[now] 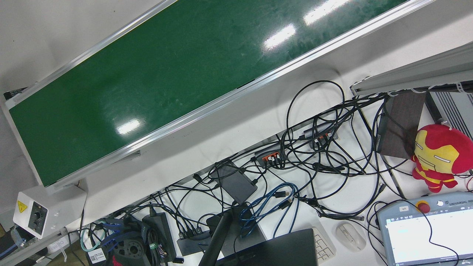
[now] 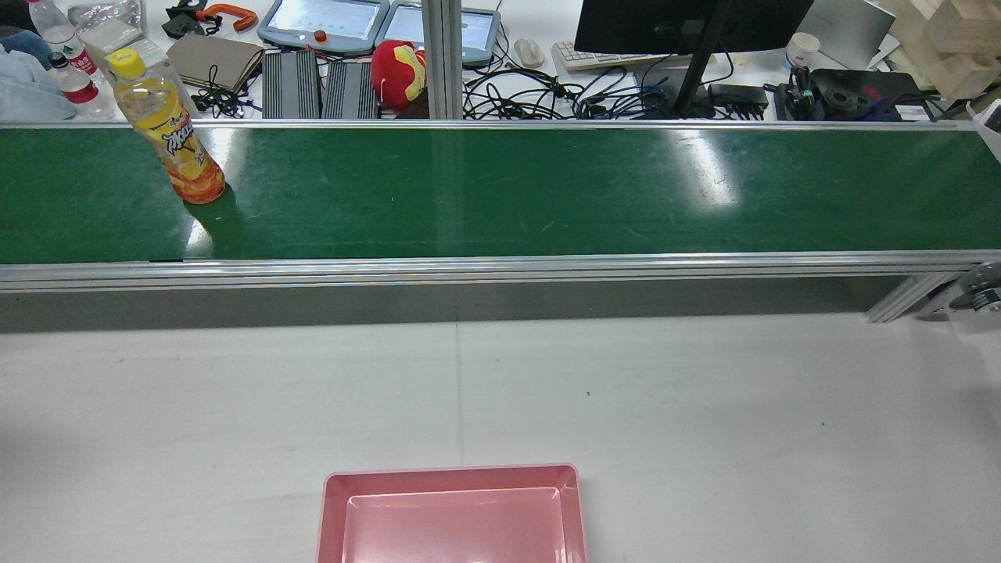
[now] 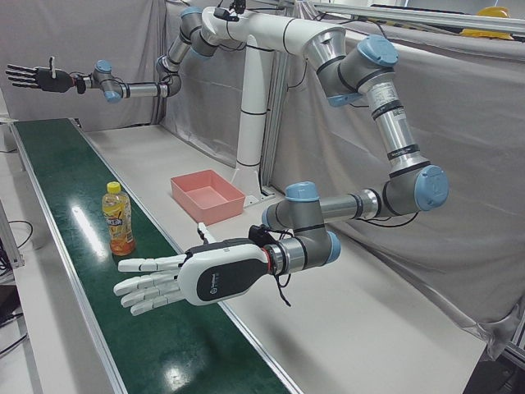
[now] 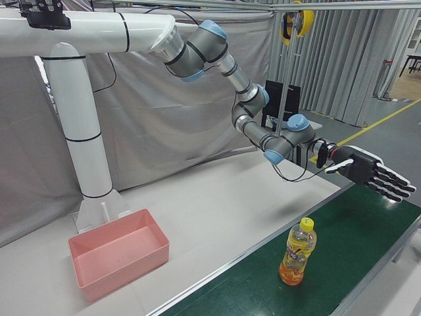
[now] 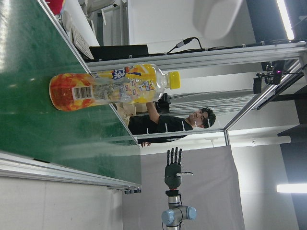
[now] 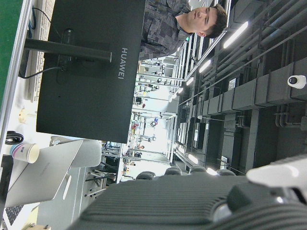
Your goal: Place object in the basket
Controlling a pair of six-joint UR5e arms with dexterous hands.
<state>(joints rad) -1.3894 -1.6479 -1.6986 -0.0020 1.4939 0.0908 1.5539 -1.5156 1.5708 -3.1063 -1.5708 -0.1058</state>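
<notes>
rear view shows bottle [image 2: 168, 129] upright on belt [image 2: 500, 191], pink basket [image 2: 452, 512] apart; both hands [image 3: 176, 279] [image 4: 368, 172] spread wide, empty.

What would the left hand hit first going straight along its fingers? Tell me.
Likely nothing close by; the fingers point across the green belt, and the orange drink bottle stands off to the palm side of the left hand.

"HUAWEI" on back of black monitor [image 6: 91, 72]. "UNIVERSAL RO…", cut off at edge, on teach pendant [image 1: 428, 229]; small "left" tag on its top. Yellow triangle warning sign on white control box [image 1: 35, 214]. Barcode on drink bottle [image 5: 110, 86] label; brand lettering unreadable.
</notes>
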